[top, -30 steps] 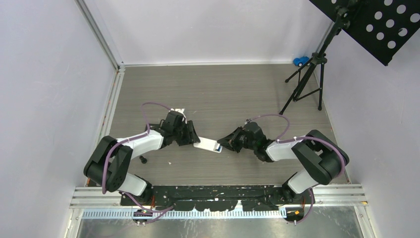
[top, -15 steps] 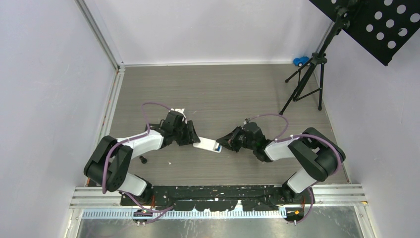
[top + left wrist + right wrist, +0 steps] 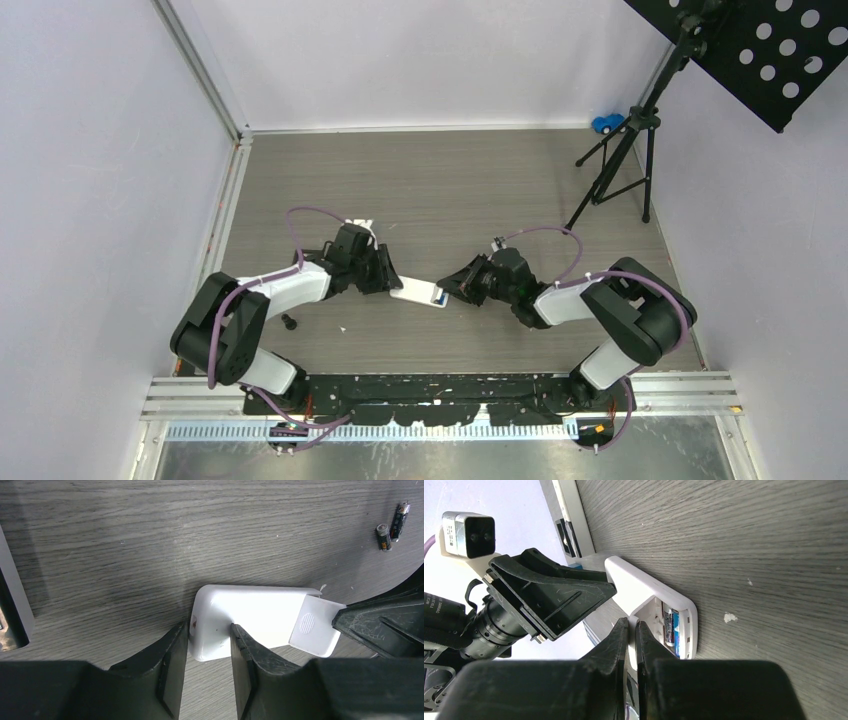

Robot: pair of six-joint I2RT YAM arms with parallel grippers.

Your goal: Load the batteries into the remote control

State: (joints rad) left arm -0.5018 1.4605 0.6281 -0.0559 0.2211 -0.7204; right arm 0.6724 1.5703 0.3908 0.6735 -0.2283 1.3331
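The white remote control lies on the grey wood table between my two grippers. My left gripper is part open at its near end. Its battery cover, a thin white plate with a ribbed oval, is slid partly off the far end. My right gripper is shut on the edge of that cover. In the open compartment sits a battery with a blue label. Two loose batteries lie on the table beyond the remote.
A black tripod stand with a perforated plate occupies the back right, with a blue toy by the wall. A small black knob lies near the left arm. A white object peeks out behind the left wrist.
My left gripper's jaws have closed in a little on the remote's end. The right gripper and the remote have stayed about where they were.
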